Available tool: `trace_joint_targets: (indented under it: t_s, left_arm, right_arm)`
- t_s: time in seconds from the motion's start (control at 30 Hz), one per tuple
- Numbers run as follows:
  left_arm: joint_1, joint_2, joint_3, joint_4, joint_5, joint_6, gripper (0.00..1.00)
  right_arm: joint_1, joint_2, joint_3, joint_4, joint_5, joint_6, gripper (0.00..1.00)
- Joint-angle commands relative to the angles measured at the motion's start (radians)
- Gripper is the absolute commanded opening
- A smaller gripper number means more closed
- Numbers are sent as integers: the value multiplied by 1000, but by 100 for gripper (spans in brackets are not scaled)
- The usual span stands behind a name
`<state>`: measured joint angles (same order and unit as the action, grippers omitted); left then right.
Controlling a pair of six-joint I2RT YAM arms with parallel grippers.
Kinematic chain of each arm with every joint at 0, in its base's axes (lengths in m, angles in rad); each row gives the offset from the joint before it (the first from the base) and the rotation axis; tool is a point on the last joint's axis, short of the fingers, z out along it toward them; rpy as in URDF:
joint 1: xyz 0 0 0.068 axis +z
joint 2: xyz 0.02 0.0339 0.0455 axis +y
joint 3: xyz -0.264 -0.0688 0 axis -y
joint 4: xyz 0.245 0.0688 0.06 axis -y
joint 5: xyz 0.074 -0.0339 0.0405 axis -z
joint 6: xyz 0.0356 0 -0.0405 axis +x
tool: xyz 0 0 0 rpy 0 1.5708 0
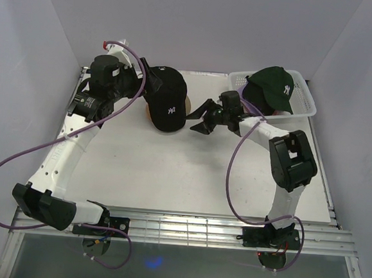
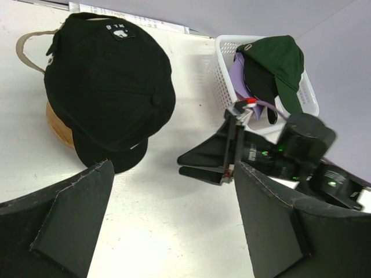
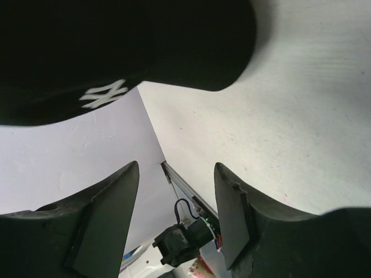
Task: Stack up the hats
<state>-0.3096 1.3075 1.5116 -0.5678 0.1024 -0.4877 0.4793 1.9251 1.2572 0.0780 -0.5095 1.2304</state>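
Presently: white surface, bearing all items. Mesh basket, far right corner, holds a green cap on top, with a lavender cap and a dark cap beneath it. Black cap, far centre, sits on a tan cap, brim toward the near edge. Left tool: wide, empty, at the black cap's far-left side. Right tool: fingers apart, empty, just right of the black cap's brim, between it and the basket.
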Motion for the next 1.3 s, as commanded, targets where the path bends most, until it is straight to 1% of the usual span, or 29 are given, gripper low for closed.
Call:
trace_joint_targets:
  t_s: [0.0,0.1,0.2,0.23,0.3,0.33,0.4,0.43,0.53,0.63,0.77,0.93,1.03,1.17,1.27]
  left_arm:
    - [6,4,30,5,25,9,94]
    - [7,3,47,5,39,6,94]
    - [7,9,70,-1,59,5,94]
    - [7,10,74,-3,68,3,94]
    - [7,9,87,-7,88,1,94]
    - [6,9,88,-7,94,1,94]
    - [6,6,94,-9,106,-2,94]
    - [6,4,94,-9,115,-5,94]
    - [7,-4,88,0,141,-17,94]
    - [7,-5,79,13,155,-26,94]
    - [7,-4,78,17,168,-28,94]
    - [7,-8,65,25,171,-23,94]
    - [7,-8,56,28,175,-25,94]
    - [7,-5,62,29,172,-23,94]
    - [7,-1,73,20,169,-22,94]
  right_arm:
    - [-11,-144,54,-111,34,-109,61]
    - [-36,-225,27,-144,48,-140,61]
    - [-100,-274,18,-144,25,-138,60]
    - [-155,-299,31,-155,13,-138,60]
    - [-226,-334,50,-175,-12,-143,61]
    - [-307,-342,73,-196,-23,-144,60]
    - [-388,-365,90,-213,-56,-129,60]
    - [-463,-371,91,-211,-64,-117,60]
    - [-605,-367,113,-216,-77,-82,60]
    - [-686,-356,114,-213,-69,-37,60]
    - [-738,-363,79,-211,-51,-11,59]
    - [-772,-408,-30,-192,-12,3,59]
    - [-778,-419,-85,-190,9,-14,63]
    - [-785,-402,-146,-95,11,-3,66]
    - [-786,-380,-151,-49,25,4,68]
